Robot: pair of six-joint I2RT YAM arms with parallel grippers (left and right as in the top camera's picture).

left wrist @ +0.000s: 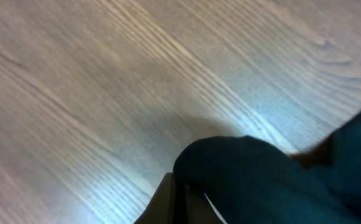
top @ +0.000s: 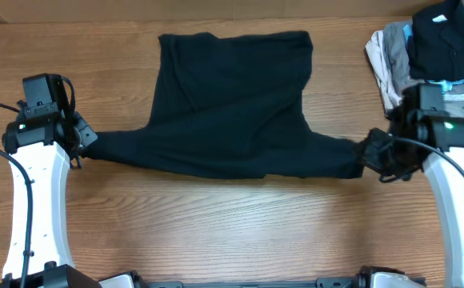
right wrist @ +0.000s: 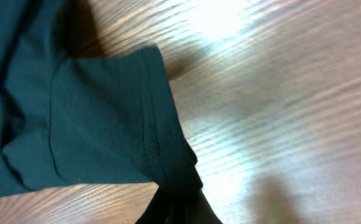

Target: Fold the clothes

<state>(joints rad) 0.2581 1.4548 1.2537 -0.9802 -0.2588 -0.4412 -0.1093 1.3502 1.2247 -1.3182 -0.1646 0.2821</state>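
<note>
The clothes, a black T-shirt [top: 230,104], lie spread across the middle of the wooden table, the near edge pulled out to both sides. My left gripper [top: 86,144] is shut on the shirt's left end, and the left wrist view shows dark cloth [left wrist: 261,180] bunched over the closed fingers [left wrist: 168,202]. My right gripper [top: 366,156] is shut on the right end, by a hemmed sleeve [right wrist: 106,118] that runs down into the fingers [right wrist: 177,208]. The shirt is stretched between the two grippers.
A pile of folded garments [top: 432,48] in grey, beige, light blue and black sits at the back right corner, just behind my right arm [top: 456,184]. Bare wooden table [top: 232,232] runs along the front.
</note>
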